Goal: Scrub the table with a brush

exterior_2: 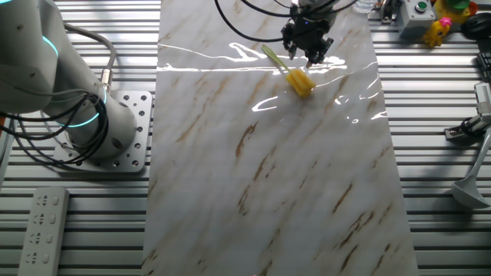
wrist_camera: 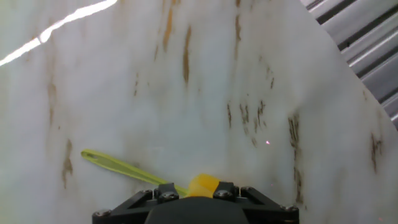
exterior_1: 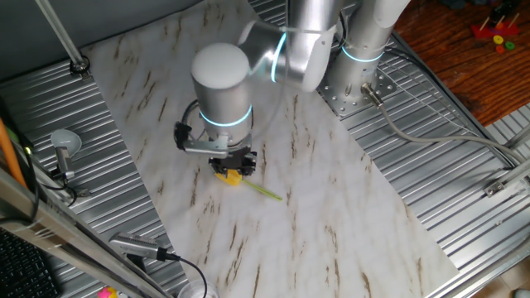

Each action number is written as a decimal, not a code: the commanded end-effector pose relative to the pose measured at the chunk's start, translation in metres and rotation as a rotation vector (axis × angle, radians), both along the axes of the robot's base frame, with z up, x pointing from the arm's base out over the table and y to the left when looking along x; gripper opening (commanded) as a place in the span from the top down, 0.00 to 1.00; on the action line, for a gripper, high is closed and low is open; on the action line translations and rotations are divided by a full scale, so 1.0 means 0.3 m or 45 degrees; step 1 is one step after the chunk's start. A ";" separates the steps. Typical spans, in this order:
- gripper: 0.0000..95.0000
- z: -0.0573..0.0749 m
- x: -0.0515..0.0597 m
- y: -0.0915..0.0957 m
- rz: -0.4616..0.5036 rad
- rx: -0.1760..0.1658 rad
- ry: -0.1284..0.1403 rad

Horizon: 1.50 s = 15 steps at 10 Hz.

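Hand view shows the end effector (wrist_camera: 198,198) low over the bench (wrist_camera: 186,93), with the yellow head of the brush (wrist_camera: 203,185) at its tip; whether the fingers grip it, I cannot tell. The thin handle lies flat on the marble surface, away from the bench edges and its corners.

I see the black two-finger tool (exterior_2: 309,47) just above the small yellow-bristled brush (exterior_2: 299,80) (thin handle angled up-left) on the white marble-patterned worktop (exterior_2: 276,176).
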<state>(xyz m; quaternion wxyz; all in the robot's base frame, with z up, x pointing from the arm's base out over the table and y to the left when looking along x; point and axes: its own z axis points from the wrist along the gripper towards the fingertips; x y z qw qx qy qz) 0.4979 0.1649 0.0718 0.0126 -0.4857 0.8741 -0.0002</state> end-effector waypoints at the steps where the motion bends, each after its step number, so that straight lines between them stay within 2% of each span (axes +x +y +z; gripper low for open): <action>1: 0.60 -0.001 0.000 0.000 0.022 0.008 -0.011; 2: 0.60 -0.001 0.000 0.000 0.071 0.027 -0.011; 4: 0.60 -0.001 0.000 0.000 0.271 0.058 -0.007; 5: 0.40 -0.005 -0.006 0.017 0.379 0.097 -0.017; 6: 0.40 -0.013 -0.022 0.043 0.469 0.094 -0.022; 7: 0.40 -0.020 -0.036 0.058 0.500 0.081 -0.022; 8: 0.40 -0.035 -0.064 0.084 0.548 0.058 -0.024; 10: 0.40 -0.052 -0.095 0.098 0.572 0.049 -0.032; 13: 0.40 -0.054 -0.097 0.097 0.410 0.027 -0.060; 15: 0.40 -0.054 -0.097 0.097 0.407 0.025 -0.057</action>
